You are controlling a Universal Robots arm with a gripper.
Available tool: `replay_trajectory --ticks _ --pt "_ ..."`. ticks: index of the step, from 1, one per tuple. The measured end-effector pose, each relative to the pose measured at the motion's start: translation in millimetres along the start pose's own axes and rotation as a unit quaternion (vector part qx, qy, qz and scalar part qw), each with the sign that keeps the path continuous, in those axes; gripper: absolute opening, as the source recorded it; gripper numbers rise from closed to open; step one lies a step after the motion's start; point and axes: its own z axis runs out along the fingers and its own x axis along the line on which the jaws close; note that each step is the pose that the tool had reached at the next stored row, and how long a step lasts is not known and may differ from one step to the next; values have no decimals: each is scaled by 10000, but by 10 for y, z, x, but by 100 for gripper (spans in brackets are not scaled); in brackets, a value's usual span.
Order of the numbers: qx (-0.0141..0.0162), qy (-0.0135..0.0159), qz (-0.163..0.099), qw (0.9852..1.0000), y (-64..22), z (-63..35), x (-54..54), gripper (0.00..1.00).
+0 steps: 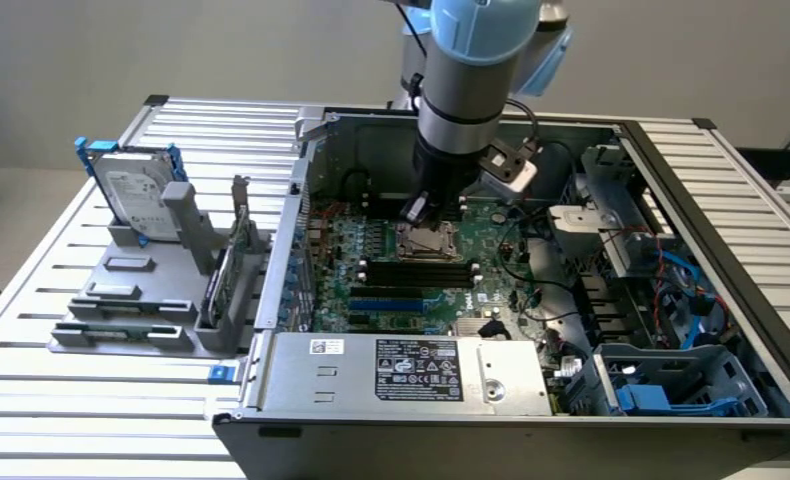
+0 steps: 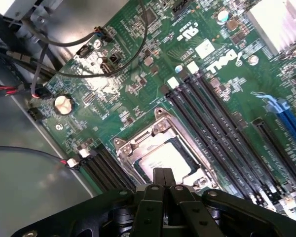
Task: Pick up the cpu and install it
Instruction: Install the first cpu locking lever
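Silver cpu (image 2: 164,159): already sitting in the motherboard (image 2: 138,74) socket (image 2: 160,143)
gripper (image 2: 163,178): fingers pinched together, holding nothing, hovering right above the cpu

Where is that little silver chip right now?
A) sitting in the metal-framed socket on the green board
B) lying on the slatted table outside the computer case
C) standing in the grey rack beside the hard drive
A: the wrist view shows the cpu lying inside the socket on the motherboard, just beyond the gripper with its jaws shut.
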Motion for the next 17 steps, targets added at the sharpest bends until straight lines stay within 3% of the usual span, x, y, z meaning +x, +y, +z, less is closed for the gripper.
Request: replay_trajectory --ticks 17 --pt "3 -3 1 10000 24 -194 -329 11"
